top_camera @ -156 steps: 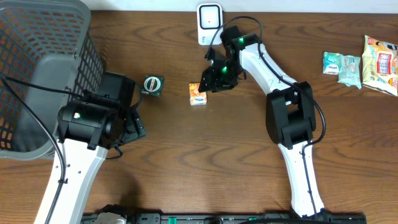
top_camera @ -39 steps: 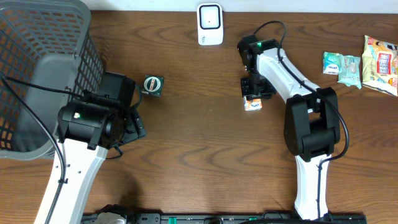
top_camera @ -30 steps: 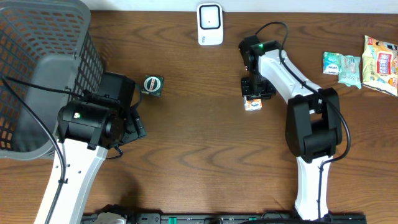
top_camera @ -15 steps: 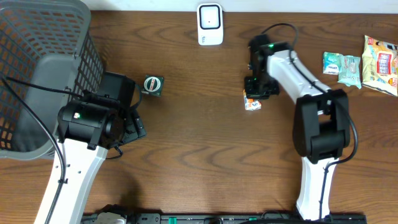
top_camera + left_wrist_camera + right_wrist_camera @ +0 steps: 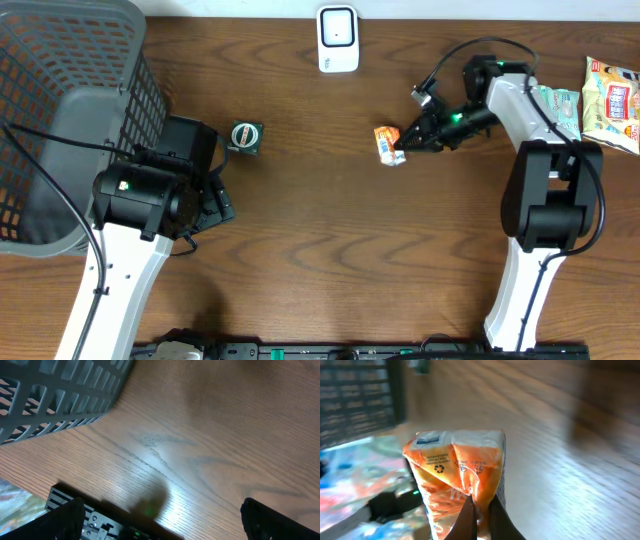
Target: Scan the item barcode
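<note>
Right of centre in the overhead view, an orange packet [image 5: 387,145] nipped by the right gripper [image 5: 405,139] – jaws clamped tight on one edge. Sits below and right of the scanner [image 5: 338,38], well apart from it. Lifted or resting on the table [image 5: 320,260]: cannot tell. Up close in the right wrist view, fills mid-frame, seam and recycling mark facing the camera, with fingertips [image 5: 466,522] meeting on its bottom edge. At lower left, the left gripper [image 5: 165,512] spread wide over bare wood – grasping nothing, touching nothing, near the basket [image 5: 70,120]. Between basket and packet, a small green tin [image 5: 245,137]. At the far right edge, snacks [image 5: 612,100].
</note>
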